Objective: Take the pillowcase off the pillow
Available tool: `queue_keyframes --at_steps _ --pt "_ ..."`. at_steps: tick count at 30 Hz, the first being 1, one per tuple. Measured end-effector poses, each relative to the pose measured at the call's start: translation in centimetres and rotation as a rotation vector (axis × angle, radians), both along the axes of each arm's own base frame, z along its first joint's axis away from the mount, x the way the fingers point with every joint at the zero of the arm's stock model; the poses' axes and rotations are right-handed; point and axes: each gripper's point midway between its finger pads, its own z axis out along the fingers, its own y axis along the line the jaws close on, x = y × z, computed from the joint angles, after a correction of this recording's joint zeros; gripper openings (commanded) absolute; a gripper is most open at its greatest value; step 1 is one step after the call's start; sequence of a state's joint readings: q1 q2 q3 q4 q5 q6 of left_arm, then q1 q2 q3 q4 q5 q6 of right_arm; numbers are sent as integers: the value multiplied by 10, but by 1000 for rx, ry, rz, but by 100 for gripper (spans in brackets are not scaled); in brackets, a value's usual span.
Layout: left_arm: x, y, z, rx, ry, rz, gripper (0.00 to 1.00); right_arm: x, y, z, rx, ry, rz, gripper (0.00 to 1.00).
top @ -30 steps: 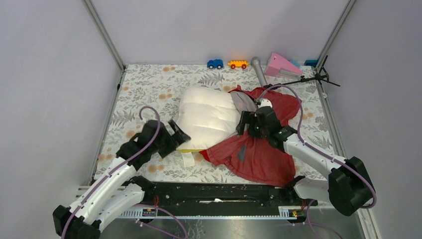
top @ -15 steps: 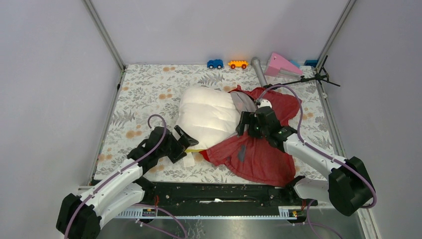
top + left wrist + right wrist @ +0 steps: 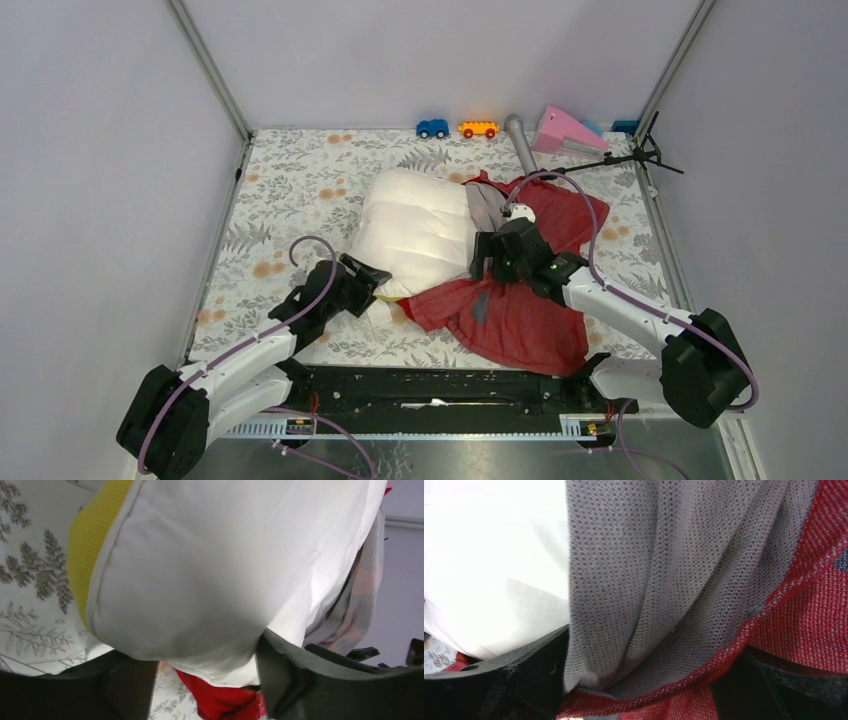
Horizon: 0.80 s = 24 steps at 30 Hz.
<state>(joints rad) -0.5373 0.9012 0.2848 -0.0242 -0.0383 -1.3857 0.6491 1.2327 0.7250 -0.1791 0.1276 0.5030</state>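
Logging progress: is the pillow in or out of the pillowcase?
Mostly out. The white pillow lies bare; the red pillowcase is bunched at its right end, which stays hidden.

I'm looking down on a table [image 3: 300, 180] covered in a pale cloth printed with grey ferns and orange blossoms. Plain lilac-grey walls [image 3: 440, 55] box it in on three sides, with aluminium posts [image 3: 210, 70] in the far corners. Light is even and soft. A black rail [image 3: 440, 385] runs along the near edge, possibly a mounting frame.
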Motion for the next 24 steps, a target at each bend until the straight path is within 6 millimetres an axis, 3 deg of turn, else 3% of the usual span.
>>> queue_keyframes --at_steps 2,3,4,8,13,20,24 --pt "5 3 1 11 -18 24 12 -1 -3 -2 -21 7 -9 100" --pt "8 5 3 23 -37 32 2 -2 -5 -3 -30 9 -16 100" --pt "11 6 7 35 -55 37 0 -2 -7 -4 -41 10 -23 100" --pt "24 16 32 126 -126 63 0 -3 -15 -6 -80 9 -54 100" --pt "33 42 53 272 -153 147 0 -1 -23 3 -90 -29 -95 100" --pt "24 88 59 421 -121 280 0 3 -27 7 -89 -47 -141 94" --pt "13 113 66 422 -99 402 0 5 -34 6 -81 -37 -187 91"
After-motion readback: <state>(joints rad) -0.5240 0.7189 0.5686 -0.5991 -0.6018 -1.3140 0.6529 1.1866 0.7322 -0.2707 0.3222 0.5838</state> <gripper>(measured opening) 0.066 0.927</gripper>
